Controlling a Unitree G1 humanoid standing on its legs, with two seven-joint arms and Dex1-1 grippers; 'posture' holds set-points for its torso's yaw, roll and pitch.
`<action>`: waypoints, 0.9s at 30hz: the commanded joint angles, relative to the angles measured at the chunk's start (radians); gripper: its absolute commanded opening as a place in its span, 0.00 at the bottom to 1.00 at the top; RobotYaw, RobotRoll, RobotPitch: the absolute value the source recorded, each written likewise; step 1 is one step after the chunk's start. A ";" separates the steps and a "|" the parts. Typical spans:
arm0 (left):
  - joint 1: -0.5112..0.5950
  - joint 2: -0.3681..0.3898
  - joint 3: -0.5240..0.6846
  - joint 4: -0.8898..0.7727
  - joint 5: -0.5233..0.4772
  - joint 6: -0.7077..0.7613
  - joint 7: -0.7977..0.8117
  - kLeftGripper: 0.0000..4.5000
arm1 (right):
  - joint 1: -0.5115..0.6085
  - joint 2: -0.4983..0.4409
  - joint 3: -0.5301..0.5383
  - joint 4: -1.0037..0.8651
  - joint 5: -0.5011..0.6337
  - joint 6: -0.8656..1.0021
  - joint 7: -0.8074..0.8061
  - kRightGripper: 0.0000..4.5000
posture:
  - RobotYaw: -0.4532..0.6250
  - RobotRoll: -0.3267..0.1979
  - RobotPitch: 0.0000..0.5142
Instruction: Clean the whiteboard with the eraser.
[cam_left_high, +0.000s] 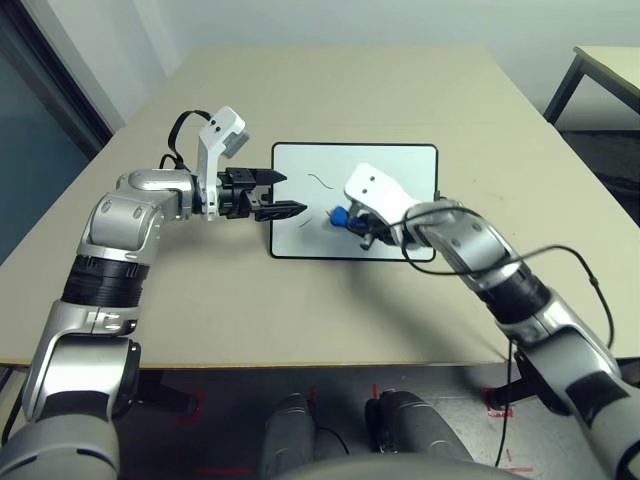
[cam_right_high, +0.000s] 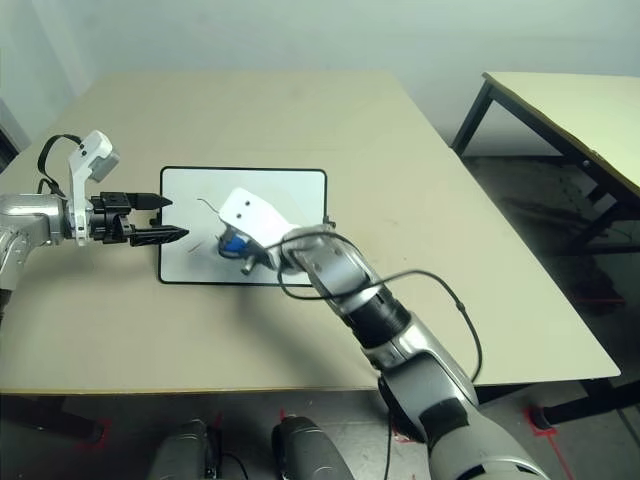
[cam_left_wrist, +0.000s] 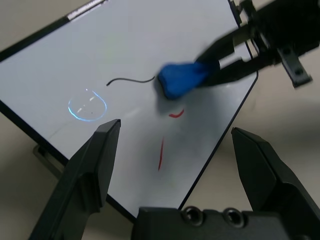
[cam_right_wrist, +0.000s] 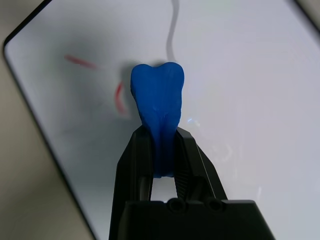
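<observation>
Whiteboard (cam_left_high: 300, 165) marked; R fingers (cam_right_wrist: 139, 160) clamped on blue eraser (cam_right_wrist: 159, 95), L fingers (cam_left_wrist: 95, 165) apart.

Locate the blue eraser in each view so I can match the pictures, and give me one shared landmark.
Left eye view: eraser just right of centre, over the whiteboard.
Right eye view: left of centre, partly hidden by the right gripper.
Left wrist view: slightly above and right of centre.
Right wrist view: at centre, clamped between the right gripper's fingers.
Shared landmark: the whiteboard's glossy white surface.
</observation>
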 joint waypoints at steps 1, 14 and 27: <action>0.026 0.024 -0.016 -0.029 0.006 0.022 -0.011 1.00 | 0.027 0.002 0.030 -0.019 -0.008 0.040 0.031 0.13 | 0.32 0.62 0.13; 0.043 0.050 -0.030 -0.053 0.007 0.054 -0.028 1.00 | 0.032 -0.029 0.062 -0.031 -0.043 0.069 0.053 0.13 | 0.32 0.62 0.13; 0.056 0.049 -0.031 -0.068 0.002 0.058 -0.025 1.00 | -0.019 0.003 0.095 -0.130 -0.025 0.212 0.095 0.13 | 0.32 0.62 0.13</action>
